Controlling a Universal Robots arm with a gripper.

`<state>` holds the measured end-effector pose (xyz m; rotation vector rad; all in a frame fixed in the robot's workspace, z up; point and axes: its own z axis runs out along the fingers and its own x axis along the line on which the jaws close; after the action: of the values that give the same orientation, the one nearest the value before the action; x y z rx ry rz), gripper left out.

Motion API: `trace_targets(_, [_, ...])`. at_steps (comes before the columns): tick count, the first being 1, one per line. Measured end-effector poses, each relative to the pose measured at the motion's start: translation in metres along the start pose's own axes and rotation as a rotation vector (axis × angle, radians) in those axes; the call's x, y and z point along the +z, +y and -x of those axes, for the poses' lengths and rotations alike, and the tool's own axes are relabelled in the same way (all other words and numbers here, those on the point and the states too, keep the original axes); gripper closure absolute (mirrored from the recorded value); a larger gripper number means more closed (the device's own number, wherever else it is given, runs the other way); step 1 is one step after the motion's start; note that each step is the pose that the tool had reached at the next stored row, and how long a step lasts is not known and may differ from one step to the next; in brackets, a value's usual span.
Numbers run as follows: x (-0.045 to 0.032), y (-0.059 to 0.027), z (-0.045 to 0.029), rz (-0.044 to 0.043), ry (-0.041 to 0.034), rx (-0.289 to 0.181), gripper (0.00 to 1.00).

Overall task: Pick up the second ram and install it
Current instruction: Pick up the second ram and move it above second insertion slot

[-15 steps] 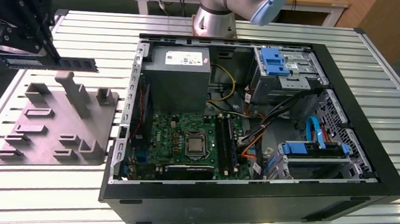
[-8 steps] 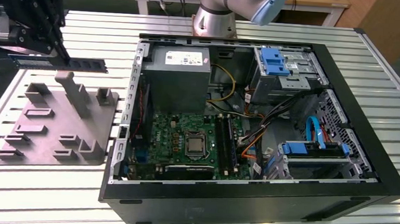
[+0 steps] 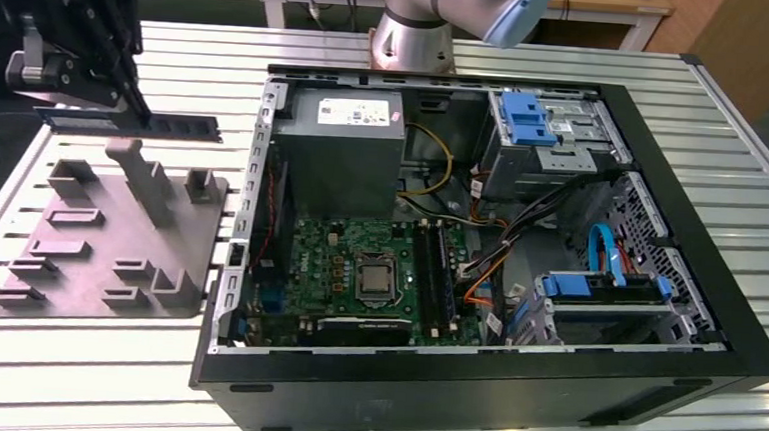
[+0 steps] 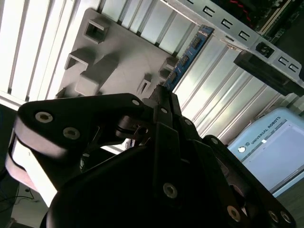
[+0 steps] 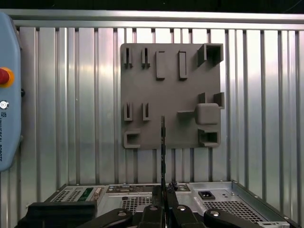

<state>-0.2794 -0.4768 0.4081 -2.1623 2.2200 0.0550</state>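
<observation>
My gripper hangs at the exterior view's upper left, shut on the second ram, a long dark strip held level above the grey fixture plate. In the first wrist view the ram shows edge-on, running out from my gripper over the plate. In the second wrist view the strip sticks out past the fingertips. The open computer case lies to the exterior view's right, with the green motherboard inside.
A grey power-supply box and blue drive brackets sit inside the case. The arm's base stands behind the case. A teach pendant lies beside the plate. Everything rests on a ribbed metal table.
</observation>
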Motion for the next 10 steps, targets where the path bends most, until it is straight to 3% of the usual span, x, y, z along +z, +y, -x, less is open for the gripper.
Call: trace_targets(10, [0.0022,-0.0140,0.0002,0.0000,0.0000,0.000,0.86])
